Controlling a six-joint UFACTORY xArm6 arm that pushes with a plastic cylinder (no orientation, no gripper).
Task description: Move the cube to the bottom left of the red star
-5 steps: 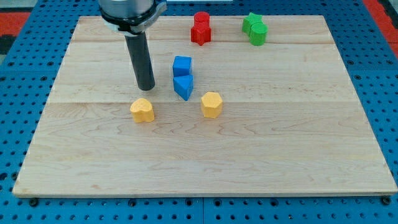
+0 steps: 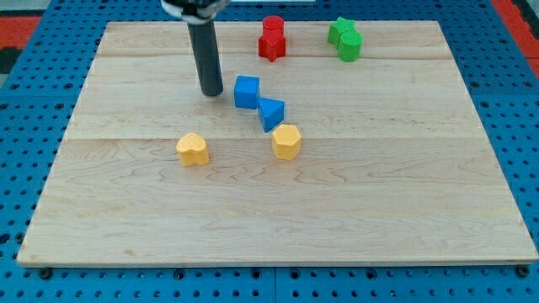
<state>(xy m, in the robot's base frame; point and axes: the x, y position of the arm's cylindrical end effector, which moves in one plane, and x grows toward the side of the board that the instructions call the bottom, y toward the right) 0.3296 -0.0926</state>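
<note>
The blue cube [image 2: 246,91] sits near the board's middle, below and left of the red star [image 2: 270,47]. A red cylinder-like block [image 2: 273,27] stands right behind the star. My tip [image 2: 211,93] rests on the board just left of the blue cube, a small gap apart. A blue triangular block [image 2: 271,114] lies at the cube's lower right, touching or nearly touching it.
A yellow hexagonal block [image 2: 287,141] sits just below the blue triangular block. A yellow heart-like block [image 2: 193,149] lies lower left. Two green blocks [image 2: 344,37] stand together at the top right. The wooden board [image 2: 421,185] lies on a blue pegboard.
My tip moved up and slightly right, to beside the cube. The blue triangular block slid right, away from under the cube. The cube stayed as it was.
</note>
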